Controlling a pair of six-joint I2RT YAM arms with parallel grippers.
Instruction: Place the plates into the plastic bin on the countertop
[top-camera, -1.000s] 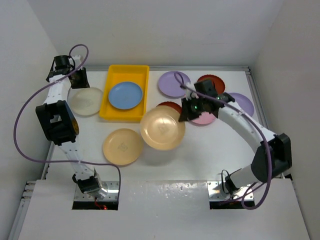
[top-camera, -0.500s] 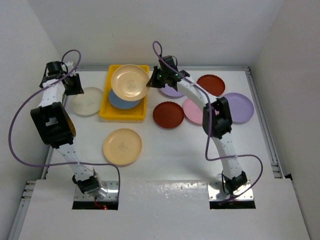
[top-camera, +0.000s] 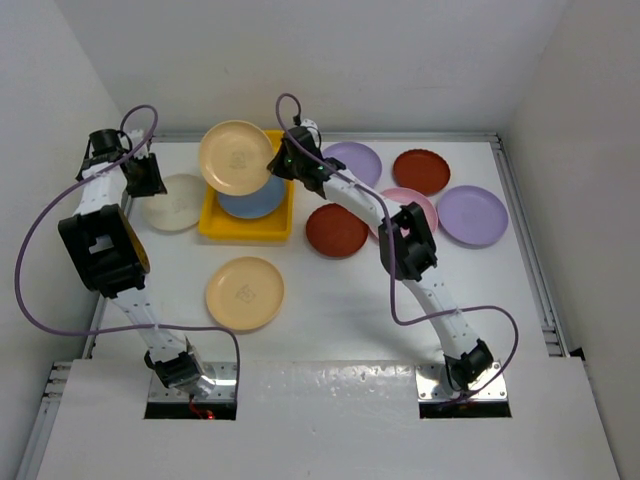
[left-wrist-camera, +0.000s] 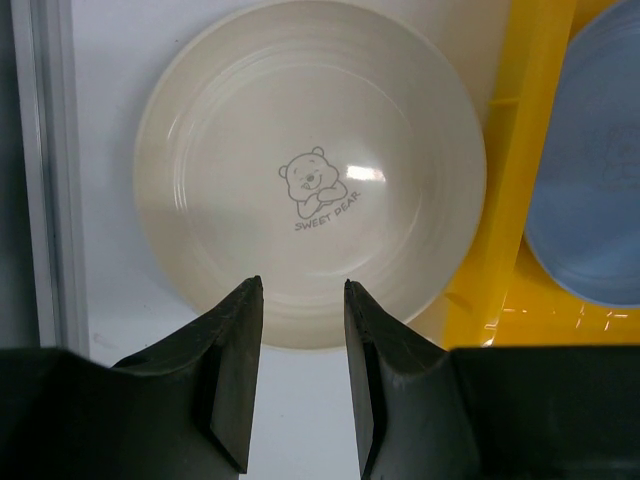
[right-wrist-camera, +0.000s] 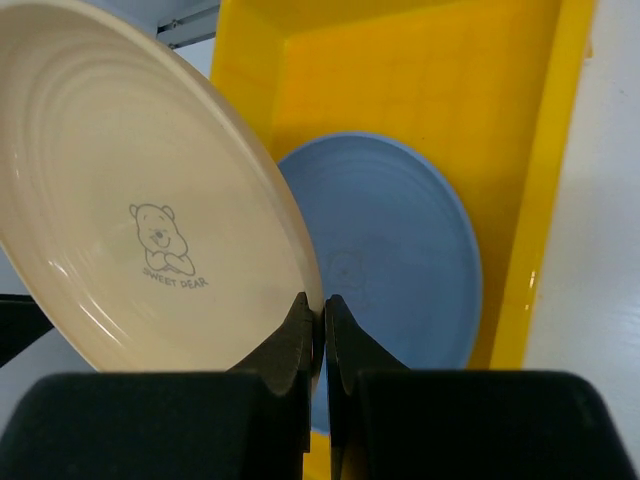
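Observation:
My right gripper (top-camera: 281, 163) (right-wrist-camera: 322, 300) is shut on the rim of a tan-yellow plate (top-camera: 235, 157) (right-wrist-camera: 140, 240) and holds it tilted above the far part of the yellow bin (top-camera: 215, 222) (right-wrist-camera: 480, 80). A blue plate (top-camera: 254, 200) (right-wrist-camera: 400, 260) lies in the bin. My left gripper (top-camera: 141, 178) (left-wrist-camera: 298, 290) is open, hovering over the near rim of a cream plate (top-camera: 170, 203) (left-wrist-camera: 310, 170) left of the bin. A second tan-yellow plate (top-camera: 245, 293) lies in front of the bin on the countertop (top-camera: 350, 300).
Right of the bin lie a dark red-brown plate (top-camera: 336, 230), a pink plate (top-camera: 408, 205), two lilac plates (top-camera: 353, 160) (top-camera: 471, 215) and another red-brown plate (top-camera: 421, 170). Metal rails (top-camera: 525, 230) edge the table. Walls stand close on three sides.
My right arm carried the tan-yellow plate from the table's middle up and left to above the bin's far end. My left gripper shifted slightly over the cream plate.

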